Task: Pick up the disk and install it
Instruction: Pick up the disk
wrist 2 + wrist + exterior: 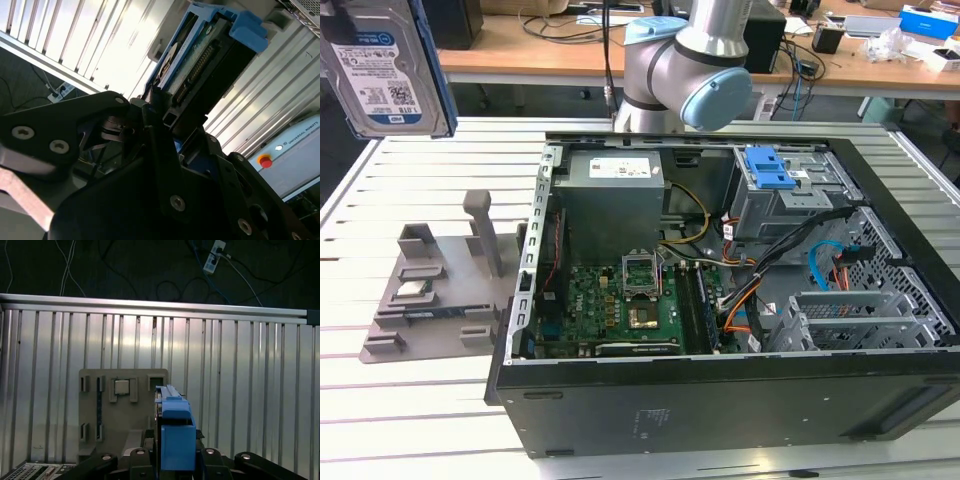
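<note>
The disk (385,70) hangs high at the exterior view's left, above the slatted table, its white-and-blue label facing the camera and a blue bracket along its side. In the second wrist view my gripper (172,117) is shut on the disk (200,55), black fingers clamped on its sides, with the connector edge and blue bracket pointing away. In the first wrist view the disk (175,425) shows edge-on with the blue bracket toward the camera. It hangs above the grey holder (122,415) on the table.
The open computer case (720,400) lies on the table, with a motherboard (620,310) and a grey drive cage with a blue latch (770,170) inside. The grey holder (430,300) with a small silver chip (412,290) sits left of the case. The arm's base (685,70) stands behind it.
</note>
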Tool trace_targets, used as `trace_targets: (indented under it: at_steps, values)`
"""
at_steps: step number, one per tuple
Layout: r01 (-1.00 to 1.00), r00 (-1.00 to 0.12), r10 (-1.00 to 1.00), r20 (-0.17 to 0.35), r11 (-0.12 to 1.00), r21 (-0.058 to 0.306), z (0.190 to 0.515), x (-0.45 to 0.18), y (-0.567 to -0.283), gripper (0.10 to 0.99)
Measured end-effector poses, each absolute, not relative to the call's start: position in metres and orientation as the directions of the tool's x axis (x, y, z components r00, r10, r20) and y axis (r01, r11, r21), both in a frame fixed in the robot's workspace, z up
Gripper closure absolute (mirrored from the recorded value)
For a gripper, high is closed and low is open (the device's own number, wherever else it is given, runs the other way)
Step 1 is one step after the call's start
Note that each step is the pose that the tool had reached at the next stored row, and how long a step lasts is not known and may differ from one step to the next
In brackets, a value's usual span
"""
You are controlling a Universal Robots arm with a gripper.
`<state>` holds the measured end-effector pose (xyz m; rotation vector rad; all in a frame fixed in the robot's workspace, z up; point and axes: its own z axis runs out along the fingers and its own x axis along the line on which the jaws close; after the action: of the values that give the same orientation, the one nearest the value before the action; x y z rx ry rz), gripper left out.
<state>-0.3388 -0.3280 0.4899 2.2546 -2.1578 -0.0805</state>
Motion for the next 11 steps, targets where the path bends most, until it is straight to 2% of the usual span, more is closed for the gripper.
trace_targets:
  at_steps: [11]
  values:
    - [-0.998, 0.043, -0.999, -0.024, -0.044, 0.052, 0.51, -0.339, -0.328, 0.722]
